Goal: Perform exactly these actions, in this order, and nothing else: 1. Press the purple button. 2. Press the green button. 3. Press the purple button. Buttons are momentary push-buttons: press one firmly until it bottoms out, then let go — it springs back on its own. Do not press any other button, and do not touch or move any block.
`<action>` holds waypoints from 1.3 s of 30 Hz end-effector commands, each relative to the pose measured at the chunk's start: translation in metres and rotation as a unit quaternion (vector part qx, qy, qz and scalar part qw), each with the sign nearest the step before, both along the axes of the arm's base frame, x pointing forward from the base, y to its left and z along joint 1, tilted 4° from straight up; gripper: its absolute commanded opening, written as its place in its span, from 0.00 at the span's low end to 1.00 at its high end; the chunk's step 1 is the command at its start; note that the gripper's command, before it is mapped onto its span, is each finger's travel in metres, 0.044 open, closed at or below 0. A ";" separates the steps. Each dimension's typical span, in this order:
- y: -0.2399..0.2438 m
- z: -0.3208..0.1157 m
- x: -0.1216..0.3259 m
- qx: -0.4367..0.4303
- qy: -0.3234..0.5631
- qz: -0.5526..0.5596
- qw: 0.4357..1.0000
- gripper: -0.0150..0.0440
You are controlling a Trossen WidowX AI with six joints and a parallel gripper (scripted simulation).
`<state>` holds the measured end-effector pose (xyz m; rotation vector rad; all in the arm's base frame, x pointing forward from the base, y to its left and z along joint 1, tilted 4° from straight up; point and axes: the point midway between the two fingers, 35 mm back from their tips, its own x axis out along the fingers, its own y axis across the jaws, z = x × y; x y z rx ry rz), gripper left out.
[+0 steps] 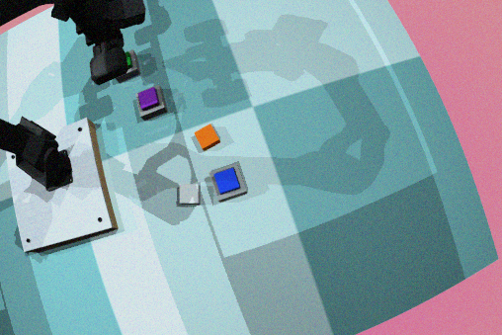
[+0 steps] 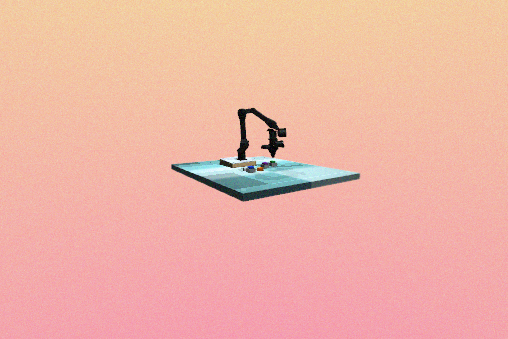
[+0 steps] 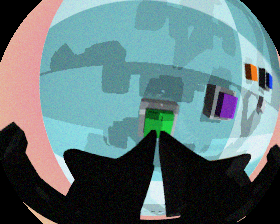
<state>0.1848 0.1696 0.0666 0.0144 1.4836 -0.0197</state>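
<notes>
Right over the green button (image 1: 128,60) is where the gripper (image 1: 110,65) sits, clenched tight with nothing in it. From the wrist cam the green cap (image 3: 157,121) lies dead ahead of the closed tips, so I'd guess a straight push down does it. Purple button (image 1: 148,99) is just beside it, toward the orange block (image 1: 207,136), and is the next stop.

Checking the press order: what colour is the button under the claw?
Green, clearest in the wrist view, just ahead of the shut claw.
</notes>
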 end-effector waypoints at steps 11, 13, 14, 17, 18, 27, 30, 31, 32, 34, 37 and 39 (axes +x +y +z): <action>-0.003 -0.025 0.000 -0.006 0.004 0.000 1.000 0.29; -0.003 -0.028 0.000 -0.006 0.004 0.000 1.000 0.29; -0.003 -0.030 0.000 -0.006 0.004 0.000 1.000 0.29; -0.003 -0.032 0.000 -0.006 0.004 0.000 1.000 0.29; -0.003 -0.032 0.000 -0.006 0.004 0.000 1.000 0.29; -0.003 -0.032 0.000 -0.006 0.004 0.000 1.000 0.29; -0.003 -0.032 0.000 -0.006 0.004 0.000 1.000 0.29; -0.003 -0.032 0.000 -0.006 0.004 0.000 1.000 0.29; -0.003 -0.032 0.000 -0.006 0.004 0.000 1.000 0.29; -0.003 -0.032 0.000 -0.006 0.004 0.000 1.000 0.29; -0.003 -0.032 0.000 -0.006 0.004 0.000 1.000 0.29; -0.001 -0.020 0.001 -0.003 0.002 -0.001 1.000 0.29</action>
